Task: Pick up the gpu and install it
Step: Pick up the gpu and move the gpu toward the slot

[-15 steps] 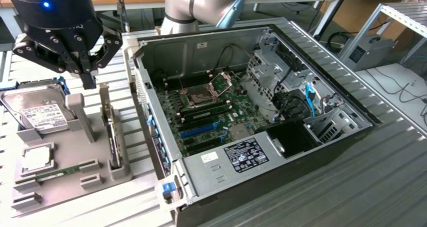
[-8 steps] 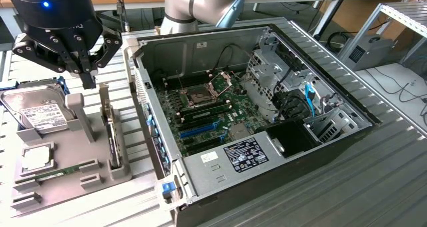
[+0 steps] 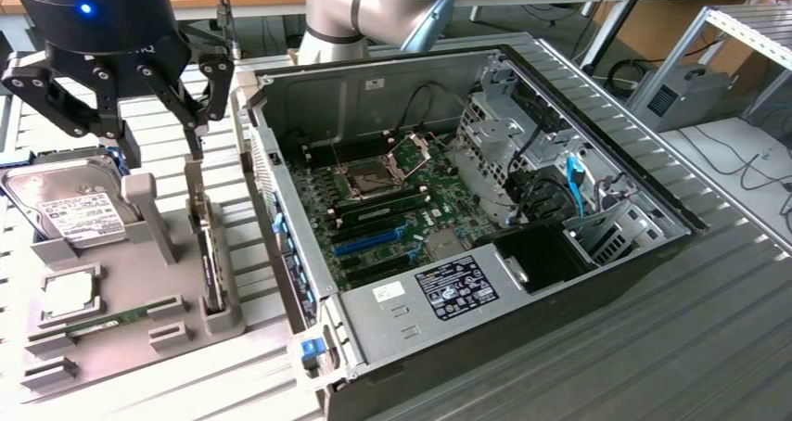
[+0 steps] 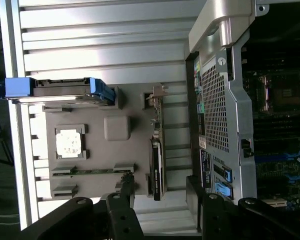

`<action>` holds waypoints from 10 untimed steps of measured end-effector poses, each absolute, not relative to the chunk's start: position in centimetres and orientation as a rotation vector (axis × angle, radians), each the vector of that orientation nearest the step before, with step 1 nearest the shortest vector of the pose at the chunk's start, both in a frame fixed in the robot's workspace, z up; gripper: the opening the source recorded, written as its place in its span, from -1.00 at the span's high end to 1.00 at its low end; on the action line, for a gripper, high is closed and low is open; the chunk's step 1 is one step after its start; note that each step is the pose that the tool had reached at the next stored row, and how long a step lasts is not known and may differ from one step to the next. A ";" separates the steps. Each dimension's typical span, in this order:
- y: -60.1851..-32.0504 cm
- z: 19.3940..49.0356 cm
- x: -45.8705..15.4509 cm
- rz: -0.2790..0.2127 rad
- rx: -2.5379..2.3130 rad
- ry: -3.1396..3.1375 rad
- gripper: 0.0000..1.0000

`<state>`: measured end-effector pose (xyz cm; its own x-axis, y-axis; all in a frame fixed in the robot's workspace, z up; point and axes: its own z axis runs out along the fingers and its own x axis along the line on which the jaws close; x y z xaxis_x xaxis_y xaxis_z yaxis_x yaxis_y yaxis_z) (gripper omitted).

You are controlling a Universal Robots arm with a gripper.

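Black gripper (image 4: 160, 178) hangs over the grey holder tray (image 4: 95, 155), fingers apart and empty, in line with the gpu (image 4: 156, 160) standing on edge beside the computer case (image 4: 220, 115). I judge this the pick-up step; grasping calls for straddling the thin card squarely. Its lower edge is hidden in the slot.

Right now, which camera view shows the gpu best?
The wrist view: it looks down on the gpu, standing on edge in the gray holder, so its full length and metal bracket end show. The exterior view shows the gpu as a thin dark edge beside the computer case.
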<state>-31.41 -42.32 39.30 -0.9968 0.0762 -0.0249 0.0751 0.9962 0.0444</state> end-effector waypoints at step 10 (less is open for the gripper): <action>-42.3 38.9 -31.4 0.070 0.118 3.112 -0.08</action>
<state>-31.41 -42.32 38.92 -0.9968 0.0763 -0.0249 0.0751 0.9961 0.0457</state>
